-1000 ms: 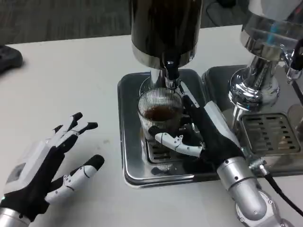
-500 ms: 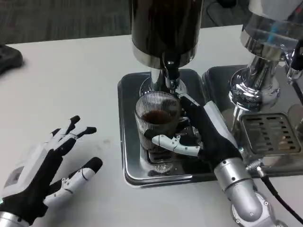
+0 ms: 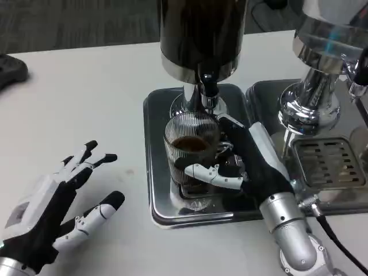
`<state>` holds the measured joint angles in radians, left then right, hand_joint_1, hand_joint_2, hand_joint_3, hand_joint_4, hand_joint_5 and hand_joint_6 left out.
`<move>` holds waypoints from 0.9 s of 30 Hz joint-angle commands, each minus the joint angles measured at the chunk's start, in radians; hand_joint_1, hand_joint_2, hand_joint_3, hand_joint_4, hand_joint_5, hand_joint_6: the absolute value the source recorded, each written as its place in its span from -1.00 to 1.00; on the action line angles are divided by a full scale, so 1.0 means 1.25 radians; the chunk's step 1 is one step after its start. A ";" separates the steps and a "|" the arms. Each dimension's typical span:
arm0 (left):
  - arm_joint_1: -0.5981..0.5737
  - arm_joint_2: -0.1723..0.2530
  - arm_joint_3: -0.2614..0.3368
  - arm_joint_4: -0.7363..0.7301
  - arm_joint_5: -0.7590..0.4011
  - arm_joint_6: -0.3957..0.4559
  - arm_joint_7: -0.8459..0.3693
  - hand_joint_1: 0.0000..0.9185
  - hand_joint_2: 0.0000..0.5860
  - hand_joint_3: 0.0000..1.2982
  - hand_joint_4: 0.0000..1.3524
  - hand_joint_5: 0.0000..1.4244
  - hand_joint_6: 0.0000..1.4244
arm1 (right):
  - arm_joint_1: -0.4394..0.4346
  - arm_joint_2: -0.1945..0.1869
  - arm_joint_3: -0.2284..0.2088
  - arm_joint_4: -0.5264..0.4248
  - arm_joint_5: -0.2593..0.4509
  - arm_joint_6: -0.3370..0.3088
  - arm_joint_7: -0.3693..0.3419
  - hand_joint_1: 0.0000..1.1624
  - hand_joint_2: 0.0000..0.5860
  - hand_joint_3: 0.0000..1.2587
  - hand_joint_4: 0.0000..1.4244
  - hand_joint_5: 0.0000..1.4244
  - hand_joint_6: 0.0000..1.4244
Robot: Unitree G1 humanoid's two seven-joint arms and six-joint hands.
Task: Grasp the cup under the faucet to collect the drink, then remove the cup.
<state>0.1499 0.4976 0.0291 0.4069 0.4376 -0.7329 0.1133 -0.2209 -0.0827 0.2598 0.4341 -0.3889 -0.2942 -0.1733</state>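
the right robot hand (image 3: 244,167) grips the ribbed clear glass cup of dark drink (image 3: 191,149) beneath the black faucet (image 3: 208,86), on the silver drip tray (image 3: 158,172). beside it stands a chrome machine (image 3: 313,92). the left robot hand (image 3: 52,207) hovers spread and empty over the white table (image 3: 86,103).

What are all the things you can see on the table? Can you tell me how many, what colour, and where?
cup: one, clear ribbed glass with dark drink, under the faucet
faucet: one, black and silver, on the dispenser
dispenser: one, dark with silver base, top centre
tray: one, silver, centre of table
second machine: one, shiny silver, right
dark object: one, black, left edge
table: one, white
right hand: holds the cup
left hand: open, lower left
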 commanded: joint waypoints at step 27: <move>-0.002 0.010 -0.008 0.009 -0.007 0.000 -0.005 -1.00 -0.33 -0.70 -1.00 -0.95 -1.00 | 0.012 0.007 -0.011 0.024 -0.025 -0.095 -0.119 0.63 -0.40 -0.30 -0.25 0.17 0.68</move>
<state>0.1482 0.4977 0.0247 0.4080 0.4372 -0.7328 0.1131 -0.2076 -0.0804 0.2556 0.4787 -0.4148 -0.3638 -0.2834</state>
